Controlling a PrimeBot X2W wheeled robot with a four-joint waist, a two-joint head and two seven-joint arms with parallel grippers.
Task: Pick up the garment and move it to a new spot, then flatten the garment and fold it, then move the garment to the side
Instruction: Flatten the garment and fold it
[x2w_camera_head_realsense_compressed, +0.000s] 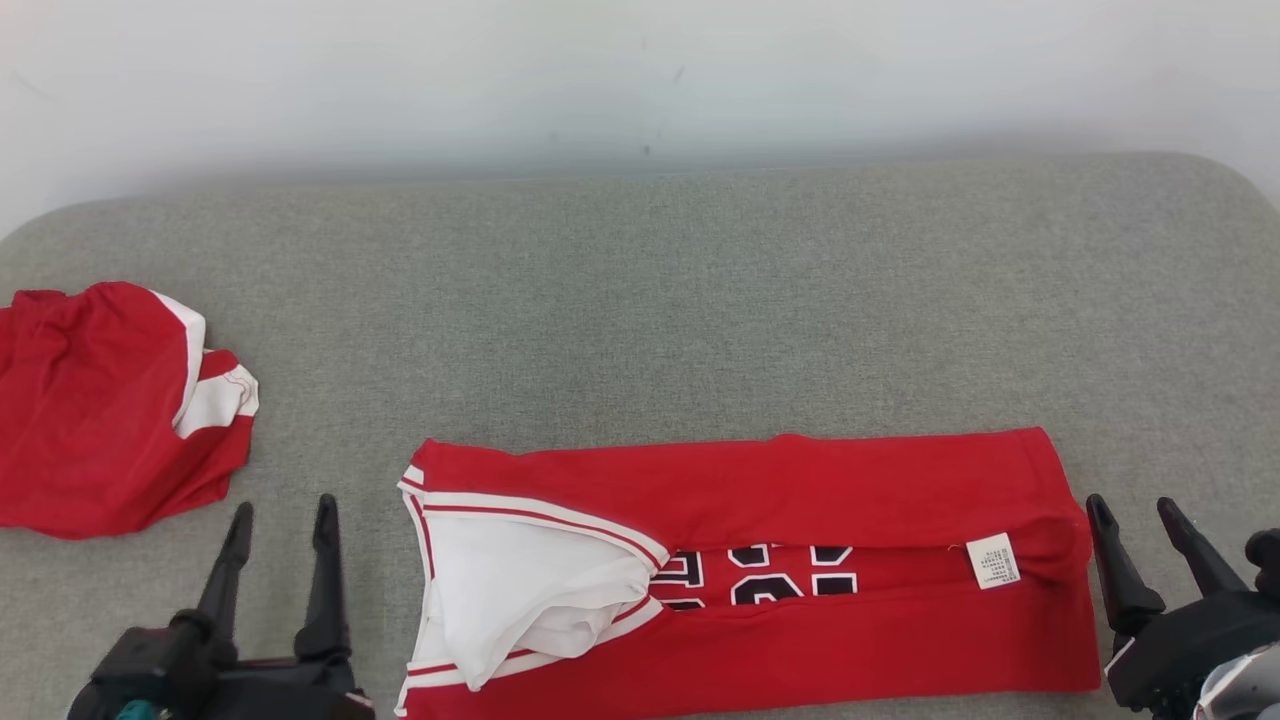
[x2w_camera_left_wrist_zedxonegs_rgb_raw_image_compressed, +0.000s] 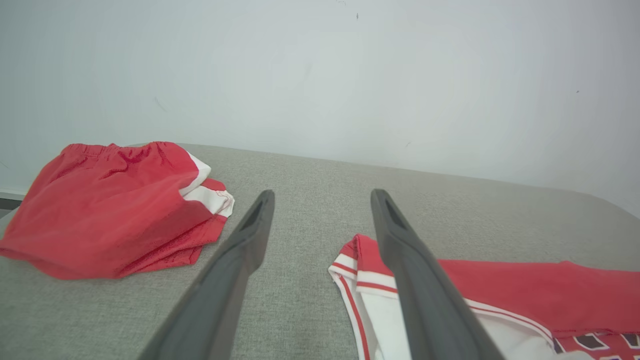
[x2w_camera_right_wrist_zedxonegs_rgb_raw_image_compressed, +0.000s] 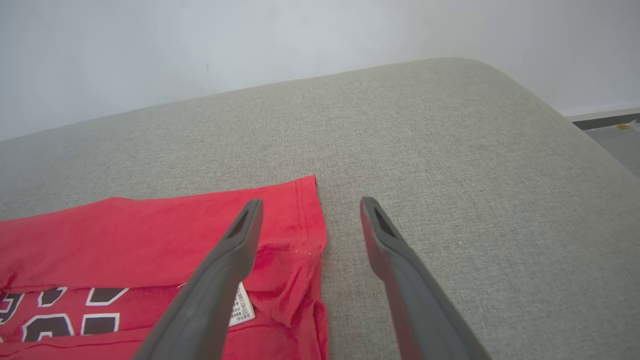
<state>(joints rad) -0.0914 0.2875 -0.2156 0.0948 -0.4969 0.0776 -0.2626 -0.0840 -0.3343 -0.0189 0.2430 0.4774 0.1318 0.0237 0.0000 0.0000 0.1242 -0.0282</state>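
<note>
Grey fabric surface (x2w_camera_head_realsense_compressed: 640, 300) runs back to a pale wall (x2w_camera_head_realsense_compressed: 640, 80). On it the red jersey (x2w_camera_head_realsense_compressed: 800, 480) lies folded flat between the tools, collar end just right of the left tool (x2w_camera_head_realsense_compressed: 284, 505), hem just beside the right tool (x2w_camera_head_realsense_compressed: 1131, 502). Both tools stand spread wide, gripping nothing. Crumpled red shorts (x2w_camera_head_realsense_compressed: 90, 420) sit left of the left tool.

Crumpled red-and-white shorts (x2w_camera_head_realsense_compressed: 100, 410) on the grey padded surface (x2w_camera_head_realsense_compressed: 700, 300), pale wall (x2w_camera_head_realsense_compressed: 640, 80) behind.

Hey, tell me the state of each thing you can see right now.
Red fabric jersey with white trim: folded lengthwise, lying flat, not held.
Red fabric shorts with white stripe: loosely bunched, lying apart.
Left tool: open, empty.
Right tool: open, empty.
</note>
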